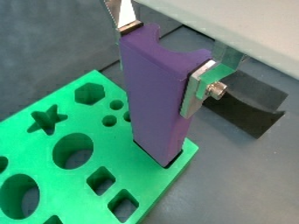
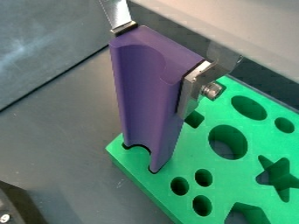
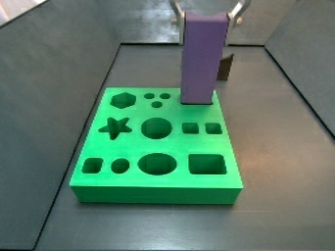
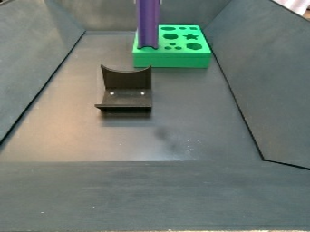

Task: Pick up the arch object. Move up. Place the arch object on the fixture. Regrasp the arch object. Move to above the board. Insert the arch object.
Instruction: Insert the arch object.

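At the board's far corner, the purple arch piece was held upright by the tool, its silver fingers clamped on the piece's upper end. Its lower end was seen at or just inside a cut-out at the board's edge; how deep could not be told. Well apart from the board, the dark fixture stood alone on the bench.

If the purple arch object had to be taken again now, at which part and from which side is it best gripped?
Probably at its upper end, from above, where the hand grips it now. The arch object stands upright with its lower end in the board corner, so only the top is free. The fingers press opposite flat faces, off the channel side.
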{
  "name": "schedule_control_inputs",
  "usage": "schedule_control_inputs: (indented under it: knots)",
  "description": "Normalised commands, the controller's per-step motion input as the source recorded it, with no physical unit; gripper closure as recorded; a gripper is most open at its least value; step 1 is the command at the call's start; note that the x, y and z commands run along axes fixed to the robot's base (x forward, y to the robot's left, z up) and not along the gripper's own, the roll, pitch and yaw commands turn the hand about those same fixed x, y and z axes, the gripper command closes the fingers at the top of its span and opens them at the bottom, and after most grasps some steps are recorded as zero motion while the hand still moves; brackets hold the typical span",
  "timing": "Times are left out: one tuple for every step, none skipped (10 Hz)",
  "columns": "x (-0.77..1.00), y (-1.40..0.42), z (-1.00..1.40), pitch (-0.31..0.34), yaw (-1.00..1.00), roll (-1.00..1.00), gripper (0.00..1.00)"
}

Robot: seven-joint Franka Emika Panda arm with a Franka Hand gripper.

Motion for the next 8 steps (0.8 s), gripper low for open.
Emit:
schedule_control_inputs:
  knots:
    - [0.0,0.0,-0.21,-0.053,0.02,0.08,1.0]
    - [0.0,0.0,-0.18,-0.033,0.01,0.05,1.0]
    - [0.04,-0.06,-0.19,-0.033,0.02,0.09,1.0]
    - [0.15,-0.01,-0.32,-0.073,0.0,0.09,1.0]
    - [0.08,0.0,-0.8,-0.163,0.0,0.1,1.0]
    - [0.0,0.0,-0.91,-0.169,0.0,0.01,1.0]
    - [0.0,0.11,-1.0,-0.124,0.01,0.0,1.0]
    - [0.04,0.23,-1.0,-0.086,0.07,0.0,1.0]
